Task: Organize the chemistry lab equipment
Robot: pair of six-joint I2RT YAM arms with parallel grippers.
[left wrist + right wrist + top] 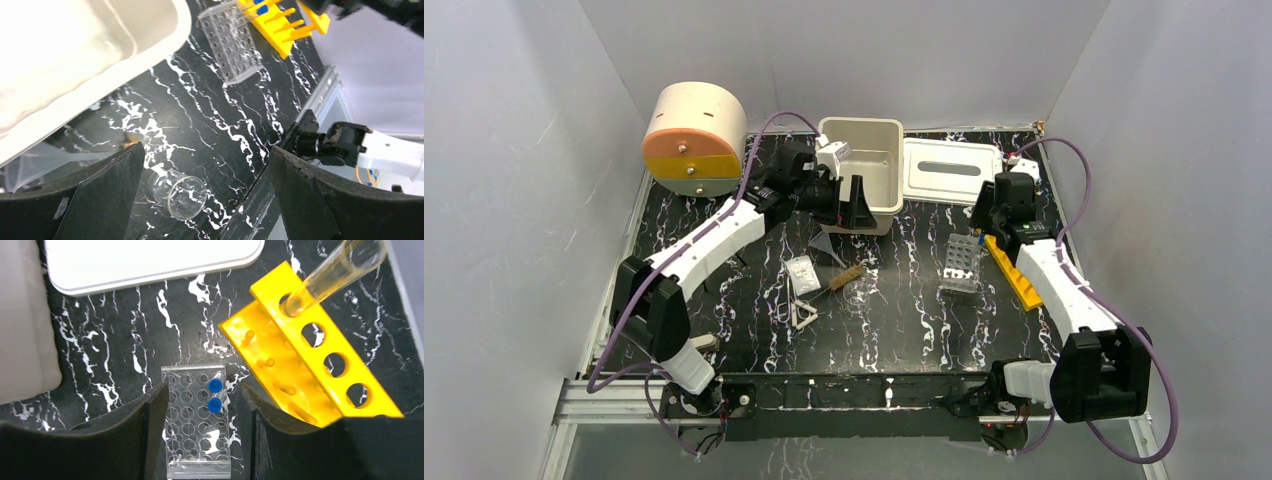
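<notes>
My left gripper (848,203) is open and empty, just in front of the beige bin (876,200). Below it in the left wrist view, between the open jaws (207,150), a small clear beaker (180,193) stands upright. My right gripper (986,214) is open and empty above the clear holed rack (961,265), which holds two blue-capped vials (215,395). The yellow tube rack (305,365) beside it holds a glass test tube (335,275). A clear packet (801,272), a wood-handled tool (844,278), a grey cone (827,245) and a white triangle frame (804,316) lie mid-table.
The bin's white lid (951,170) lies flat at the back right. A big beige-and-orange drum (694,140) stands at the back left. White walls close in the black marbled table (904,330) on three sides.
</notes>
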